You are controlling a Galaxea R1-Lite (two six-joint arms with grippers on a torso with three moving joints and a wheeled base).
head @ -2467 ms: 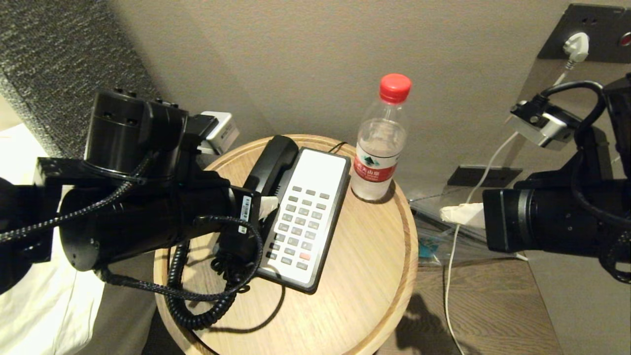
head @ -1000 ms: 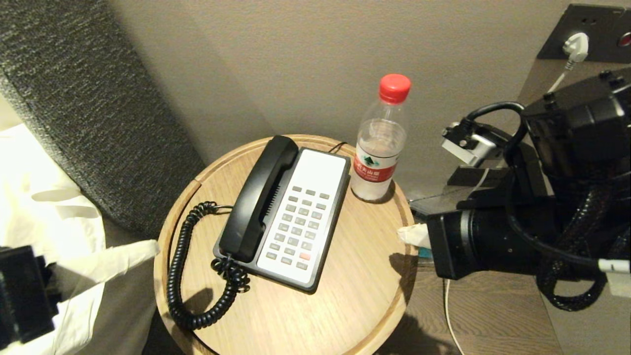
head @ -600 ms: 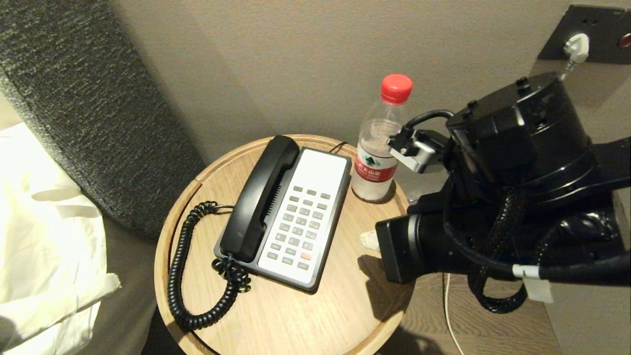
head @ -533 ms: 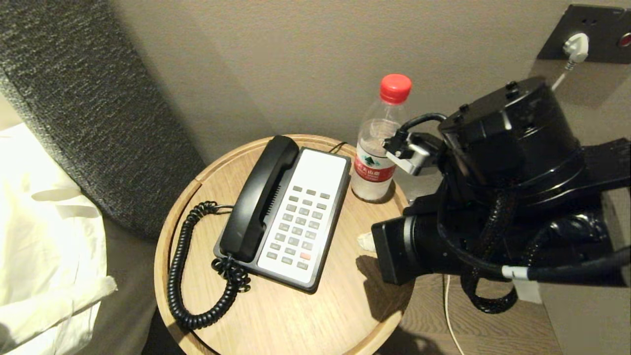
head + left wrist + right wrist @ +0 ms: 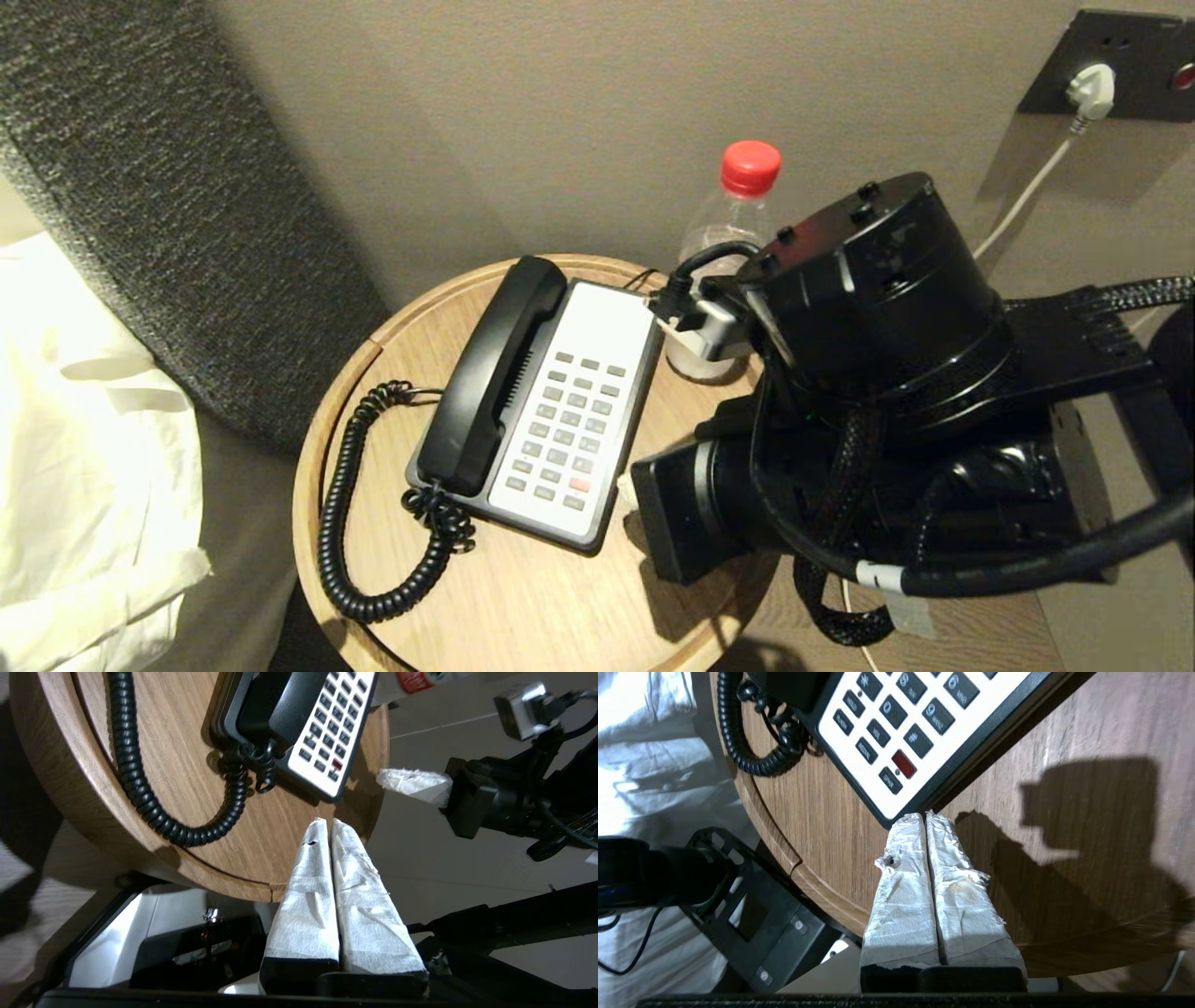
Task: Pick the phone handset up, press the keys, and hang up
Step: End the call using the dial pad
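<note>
The right arm [image 5: 868, 373] covers most of the water bottle [image 5: 747, 173] in the head view, leaving only the red cap, shoulder and base, and it hides most of its own fingertips too. The table [image 5: 523, 607] runs off the lower edge. In the right wrist view the keys [image 5: 906, 728] are cut off by the frame (their small lettering is clear enough to read), and the handset [image 5: 784, 686] shows only one end.

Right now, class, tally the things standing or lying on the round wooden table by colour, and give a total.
Black: 1, the phone handset with its coiled cord.
Black and white: 1, the phone base with the keys.
Clear with red cap: 1, the water bottle.
Total: 3.
</note>
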